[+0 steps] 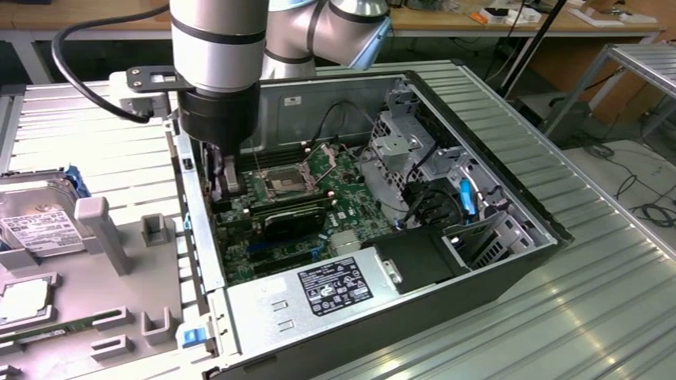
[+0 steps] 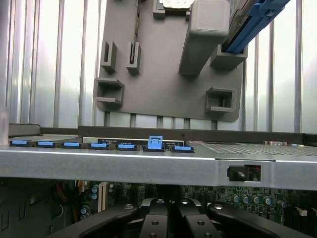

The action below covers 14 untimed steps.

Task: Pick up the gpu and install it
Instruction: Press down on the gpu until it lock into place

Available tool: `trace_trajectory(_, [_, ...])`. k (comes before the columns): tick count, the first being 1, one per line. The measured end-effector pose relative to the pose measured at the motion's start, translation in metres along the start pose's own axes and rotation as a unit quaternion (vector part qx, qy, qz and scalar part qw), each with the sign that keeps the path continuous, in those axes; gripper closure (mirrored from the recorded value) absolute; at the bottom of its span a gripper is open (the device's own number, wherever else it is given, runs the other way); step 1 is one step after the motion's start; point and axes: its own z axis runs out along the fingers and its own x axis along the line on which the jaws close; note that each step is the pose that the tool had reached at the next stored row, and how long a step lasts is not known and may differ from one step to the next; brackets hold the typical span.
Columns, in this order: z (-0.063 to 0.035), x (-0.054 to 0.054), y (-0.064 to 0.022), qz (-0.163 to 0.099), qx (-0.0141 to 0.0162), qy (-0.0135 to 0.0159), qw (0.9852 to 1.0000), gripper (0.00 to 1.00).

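Observation:
The gpu [image 1: 287,221] is a black-faced card standing on edge across the green motherboard [image 1: 349,194] inside the open computer case [image 1: 507,178]. My gripper [image 1: 225,184] reaches down into the case at its rear wall, over the card's end nearest the exterior view's left. Its fingers are shut. Their tips are hidden behind the case wall, so I cannot tell whether they pinch the card. In the wrist view the black fingers [image 2: 153,220] sit pressed together below the case's metal rear edge [image 2: 148,166].
A grey fixture tray [image 1: 116,245] [image 2: 168,74] lies on the exterior view's left with a silver hard drive [image 1: 37,226] on it. Inside the case are the power supply [image 1: 317,289], the CPU socket [image 1: 285,182] and a drive cage [image 1: 407,134]. Ribbed metal tabletop [image 1: 591,285] surrounds the case.

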Motion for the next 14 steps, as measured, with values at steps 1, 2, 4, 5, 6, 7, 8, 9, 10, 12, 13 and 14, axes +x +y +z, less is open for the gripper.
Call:
trace_trajectory(1, [0.0,0.0,0.0002,0.0,-0.0001,0.0,1.0,0.89])
trace_trajectory(2, [0.0,0.0,0.0005,0.0,-0.0002,0.0,1.0,0.89])
trace_trajectory(4, [0.0001,0.0,0.0012,0.0,-0.0002,0.0,1.0,0.89])
trace_trajectory(5, [0.0001,0.0,0.0014,0.0,-0.0002,0.0,1.0,0.89])
trace_trajectory(6, [0.0002,-0.0001,0.0018,0.0,-0.0002,0.0,1.0,0.89])
trace_trajectory(7, [0.0002,-0.0001,0.0019,0.0,-0.0002,0.0,1.0,0.89])
trace_trajectory(8, [0.0002,-0.0001,0.0025,0.0,-0.0003,0.0,1.0,0.89])
trace_trajectory(9, [0.0003,-0.0001,0.0027,0.0,-0.0004,0.0,1.0,0.89])
trace_trajectory(10, [0.0003,-0.0001,0.003,0.0,-0.0004,0.0,1.0,0.89])
trace_trajectory(12, [0.0003,-0.0001,0.0032,0.0,-0.0004,0.0,1.0,0.89])
trace_trajectory(13, [0.0003,-0.0001,0.0032,0.0,-0.0004,0.0,1.0,0.89])
trace_trajectory(14, [0.0003,-0.0001,0.003,0.0,0.0006,0.0,1.0,0.89])
